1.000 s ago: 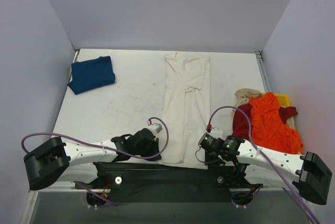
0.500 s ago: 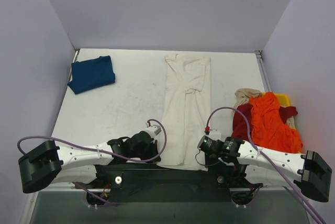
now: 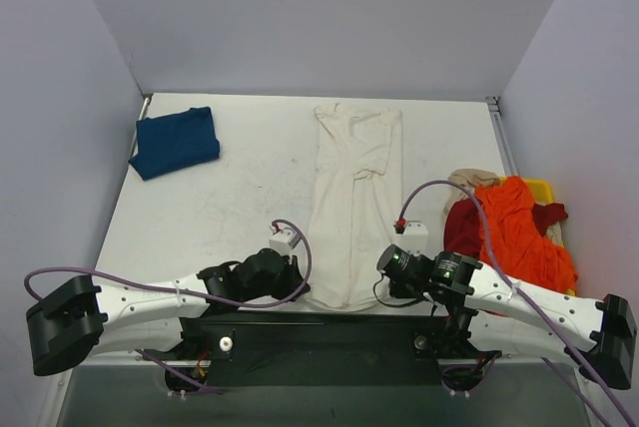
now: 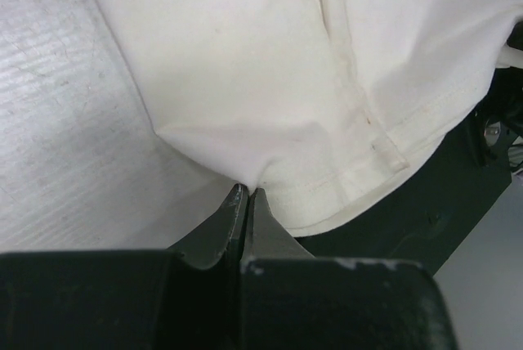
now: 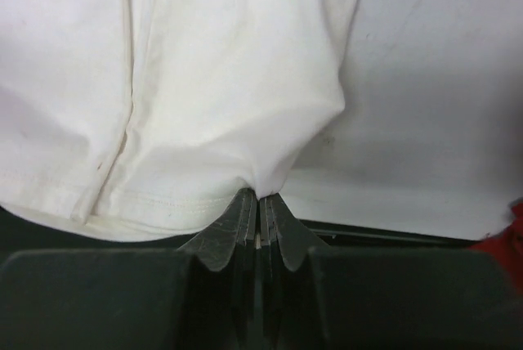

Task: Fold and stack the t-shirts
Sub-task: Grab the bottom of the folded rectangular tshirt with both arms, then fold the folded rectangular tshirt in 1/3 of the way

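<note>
Left pincer (image 4: 248, 195) and right pincer (image 5: 259, 199) have closed on cream t-shirt (image 3: 351, 198), hem apparently lifted.

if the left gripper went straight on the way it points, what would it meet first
The cream shirt: the left gripper is shut on its near hem corner, and the cloth spreads straight ahead of it. Nothing else shows in that line, though depth is hard to judge.

One high rear overview plus two wrist close-ups, near hem of the cream t-shirt (image 3: 349, 217) common to all.
</note>
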